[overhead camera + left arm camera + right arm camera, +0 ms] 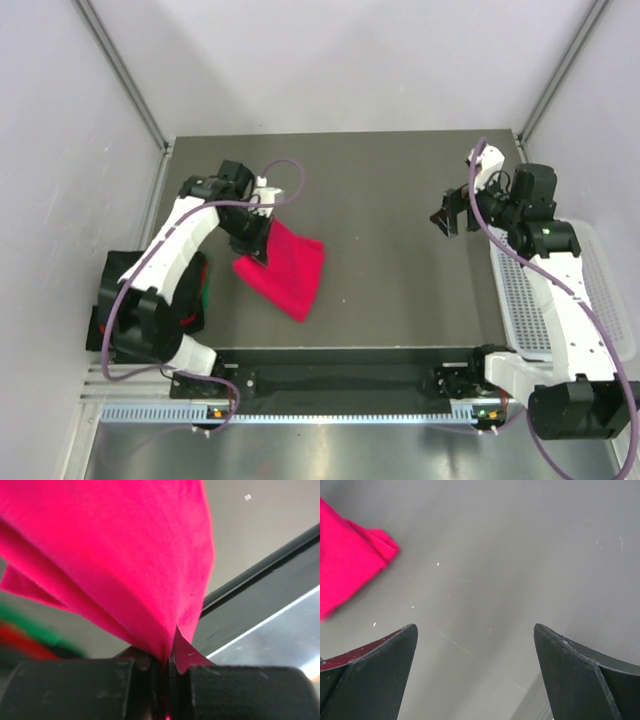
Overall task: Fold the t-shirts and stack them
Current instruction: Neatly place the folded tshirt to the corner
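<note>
Top view: you look down from above and behind the arm bases [190, 358], wide, the whole table [400, 200] in frame out to the far walls [350, 60]. Left wrist view: you sit right behind the left gripper [167, 667], facing the table's near edge, so close the magenta shirt [110, 555] fills most of the frame. Right wrist view: you look down past the right gripper [475, 630] toward the left, from higher off the table. All three share that shirt.
</note>
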You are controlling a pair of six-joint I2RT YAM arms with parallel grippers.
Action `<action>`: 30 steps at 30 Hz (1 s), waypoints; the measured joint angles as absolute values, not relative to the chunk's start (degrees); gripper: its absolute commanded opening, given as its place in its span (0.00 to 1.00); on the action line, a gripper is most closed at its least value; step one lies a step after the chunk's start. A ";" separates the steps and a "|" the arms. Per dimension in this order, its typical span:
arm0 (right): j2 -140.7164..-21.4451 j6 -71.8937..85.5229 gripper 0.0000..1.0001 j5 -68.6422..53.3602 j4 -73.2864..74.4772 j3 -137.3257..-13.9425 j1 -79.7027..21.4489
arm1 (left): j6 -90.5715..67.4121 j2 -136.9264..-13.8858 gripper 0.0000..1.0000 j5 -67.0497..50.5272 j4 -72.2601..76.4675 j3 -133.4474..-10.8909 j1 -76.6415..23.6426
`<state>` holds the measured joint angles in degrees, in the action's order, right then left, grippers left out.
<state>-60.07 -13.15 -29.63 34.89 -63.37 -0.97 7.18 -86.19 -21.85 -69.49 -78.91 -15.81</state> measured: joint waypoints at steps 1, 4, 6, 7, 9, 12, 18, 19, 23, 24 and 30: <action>-59.88 -13.30 1.00 -29.63 34.94 -63.35 -0.97 | 7.75 -84.75 0.00 -20.51 -70.63 -79.55 -15.55; -59.75 -13.45 1.00 -29.63 35.07 -62.74 -0.95 | 10.59 -80.44 0.00 -16.16 -74.28 -83.48 -13.37; -59.75 -13.47 1.00 -29.65 35.24 -61.91 -0.95 | 12.67 -78.50 0.00 -14.50 -75.24 -85.73 -10.85; -59.70 -13.50 1.00 -29.65 35.24 -61.52 -0.95 | 13.43 -77.91 0.00 -13.93 -75.35 -86.32 -9.76; -59.46 -13.50 1.00 -29.65 35.24 -60.45 -0.95 | 14.94 -76.49 0.00 -12.47 -75.42 -86.91 -7.25; -58.72 -13.50 1.00 -29.74 35.09 -58.76 -0.95 | 16.29 -74.50 0.00 -9.30 -76.38 -87.09 -5.65; -58.33 -13.52 1.00 -29.91 34.54 -57.12 -0.93 | 18.24 -71.90 0.00 -3.99 -78.22 -90.32 -5.65; -58.28 -13.52 1.00 -29.98 34.37 -56.97 -0.93 | 18.81 -71.35 0.00 -2.52 -78.22 -91.22 -5.65; -58.28 -13.50 1.00 -30.15 33.58 -56.64 -0.93 | 22.02 -68.62 0.00 2.61 -78.22 -93.30 -5.30; -58.30 -13.50 1.00 -30.15 33.61 -56.60 -0.93 | 22.98 -67.92 0.00 3.77 -78.22 -93.47 -5.02; -58.67 -13.45 1.00 -30.61 33.30 -56.60 -0.82 | 28.47 -66.02 0.00 8.91 -78.28 -93.67 -2.55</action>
